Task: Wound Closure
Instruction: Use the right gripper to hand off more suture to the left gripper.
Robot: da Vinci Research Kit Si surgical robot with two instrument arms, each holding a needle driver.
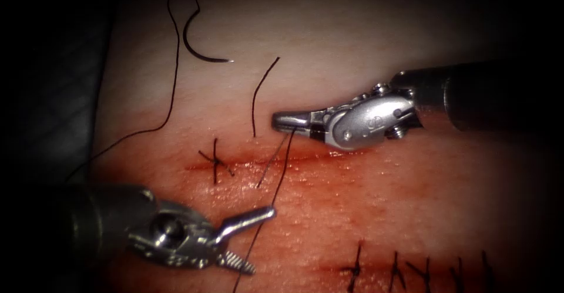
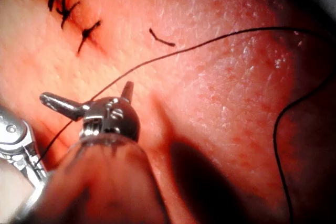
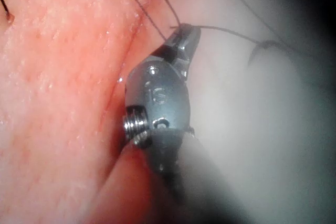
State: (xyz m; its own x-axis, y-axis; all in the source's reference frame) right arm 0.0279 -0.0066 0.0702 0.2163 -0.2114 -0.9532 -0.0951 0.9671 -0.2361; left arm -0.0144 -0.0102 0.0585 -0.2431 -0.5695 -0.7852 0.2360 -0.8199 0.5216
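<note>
The curved needle (image 1: 202, 53) lies free on the pale tissue (image 1: 352, 40) at the far left, out of the tissue and held by neither tool. My right tool (image 1: 288, 121) hovers just above the cut (image 1: 329, 157), shut on the thread (image 1: 276, 187); the same grip shows in the right wrist view (image 3: 181, 35). From there the thread runs down across the cut and between the spread jaws of my left tool (image 1: 254, 240), which is open and holds nothing. In the left wrist view the left tool (image 2: 92, 95) has the thread (image 2: 173, 53) crossing it.
One tied stitch (image 1: 215, 161) crosses the cut's left end. A loose thread piece (image 1: 261, 93) lies above the cut. A second row of several stitches (image 1: 411, 269) sits at the lower right. Red fluid wets the tissue below the cut.
</note>
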